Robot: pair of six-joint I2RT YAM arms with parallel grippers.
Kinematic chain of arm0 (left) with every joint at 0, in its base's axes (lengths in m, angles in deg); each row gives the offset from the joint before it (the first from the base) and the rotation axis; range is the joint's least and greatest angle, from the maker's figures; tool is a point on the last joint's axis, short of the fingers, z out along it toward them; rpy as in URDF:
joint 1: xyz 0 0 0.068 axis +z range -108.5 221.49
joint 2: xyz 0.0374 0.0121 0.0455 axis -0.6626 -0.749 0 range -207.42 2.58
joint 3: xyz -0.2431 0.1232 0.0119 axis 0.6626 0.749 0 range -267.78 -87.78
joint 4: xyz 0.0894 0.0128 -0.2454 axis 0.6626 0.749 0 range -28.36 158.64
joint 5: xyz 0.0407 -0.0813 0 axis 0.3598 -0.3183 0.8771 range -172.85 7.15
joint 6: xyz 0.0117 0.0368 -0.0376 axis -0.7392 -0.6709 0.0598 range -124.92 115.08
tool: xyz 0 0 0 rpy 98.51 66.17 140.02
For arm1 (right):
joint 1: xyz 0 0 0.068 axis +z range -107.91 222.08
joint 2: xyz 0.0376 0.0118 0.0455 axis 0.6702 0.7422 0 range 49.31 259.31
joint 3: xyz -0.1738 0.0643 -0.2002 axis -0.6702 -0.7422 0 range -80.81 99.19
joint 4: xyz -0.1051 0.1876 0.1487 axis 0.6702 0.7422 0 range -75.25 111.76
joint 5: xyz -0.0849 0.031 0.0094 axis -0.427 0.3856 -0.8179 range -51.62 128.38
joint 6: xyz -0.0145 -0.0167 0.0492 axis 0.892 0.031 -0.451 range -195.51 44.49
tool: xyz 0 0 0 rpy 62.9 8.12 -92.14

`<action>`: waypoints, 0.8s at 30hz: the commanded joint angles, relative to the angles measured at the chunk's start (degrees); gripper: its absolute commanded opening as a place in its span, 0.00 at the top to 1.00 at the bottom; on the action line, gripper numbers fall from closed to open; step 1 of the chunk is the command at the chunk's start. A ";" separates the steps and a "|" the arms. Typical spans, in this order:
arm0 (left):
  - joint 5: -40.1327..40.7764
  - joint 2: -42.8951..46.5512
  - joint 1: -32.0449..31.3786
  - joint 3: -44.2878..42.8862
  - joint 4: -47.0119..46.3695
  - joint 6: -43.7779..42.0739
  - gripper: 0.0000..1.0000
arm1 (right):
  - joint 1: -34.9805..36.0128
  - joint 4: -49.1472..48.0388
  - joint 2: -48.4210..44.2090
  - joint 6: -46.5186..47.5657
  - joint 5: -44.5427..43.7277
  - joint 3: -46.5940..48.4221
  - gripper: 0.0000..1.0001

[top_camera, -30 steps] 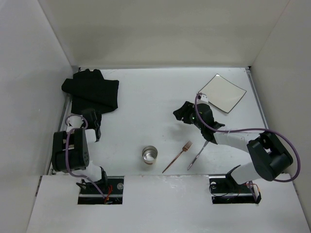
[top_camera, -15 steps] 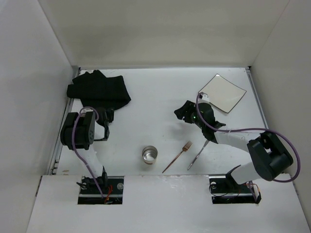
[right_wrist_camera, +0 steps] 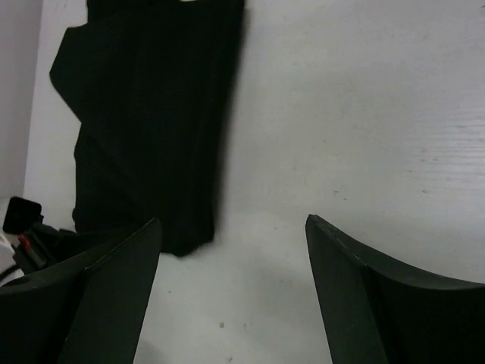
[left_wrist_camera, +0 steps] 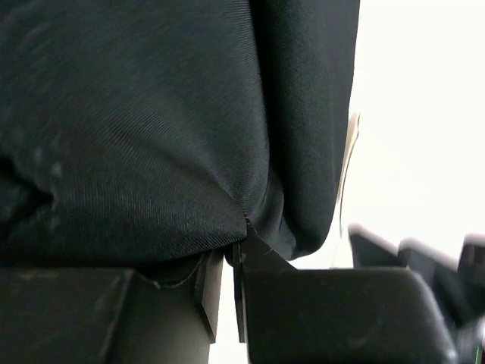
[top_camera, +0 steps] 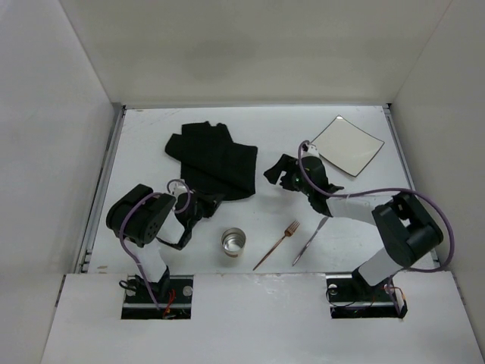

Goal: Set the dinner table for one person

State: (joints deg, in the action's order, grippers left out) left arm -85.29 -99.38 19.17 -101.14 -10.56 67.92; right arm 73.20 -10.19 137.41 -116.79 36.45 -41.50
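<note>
The dinner table (top_camera: 265, 125) is the broad white surface. A black cloth mat (top_camera: 216, 159) lies crumpled left of centre. My left gripper (top_camera: 203, 202) is shut on its near edge; in the left wrist view the cloth (left_wrist_camera: 151, 114) hangs bunched from the pinched jaws (left_wrist_camera: 236, 254). My right gripper (top_camera: 276, 174) hovers open just right of the cloth, nothing between its fingers (right_wrist_camera: 233, 221), with the cloth's edge (right_wrist_camera: 144, 114) ahead on the left. A white square plate (top_camera: 348, 144) sits at the back right. A metal cup (top_camera: 234, 243), a copper fork (top_camera: 279, 244) and a knife (top_camera: 311, 239) lie near the front.
White walls enclose the table on the left, back and right. The two arm bases stand at the near edge. Purple cables loop over both arms, the right one passing behind the knife's far end.
My left gripper shut on the cloth and dragged it from the back left corner toward the centre. The right gripper opened wider and edged left.
</note>
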 commanded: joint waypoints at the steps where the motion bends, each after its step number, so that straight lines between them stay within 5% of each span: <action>1: -1.79 -0.97 -3.90 4.75 7.96 -3.76 0.94 | 0.31 -3.70 4.18 -5.81 3.25 4.63 0.18; 7: -0.90 -2.37 -3.91 6.86 1.65 -2.44 0.71 | 0.31 -2.56 13.41 -14.35 0.80 10.34 0.21; 15: -3.27 -1.85 -0.13 7.21 -3.38 -2.44 0.65 | -0.31 1.56 13.77 -18.13 -7.38 9.38 0.27; 24: 1.55 1.66 3.91 6.34 0.82 -7.35 0.58 | -2.94 5.97 18.34 -17.70 -5.63 16.67 0.35</action>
State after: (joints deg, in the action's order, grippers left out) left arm -88.87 -98.33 21.31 -95.74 -19.18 66.65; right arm 71.30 -4.88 154.22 -133.90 31.29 -27.84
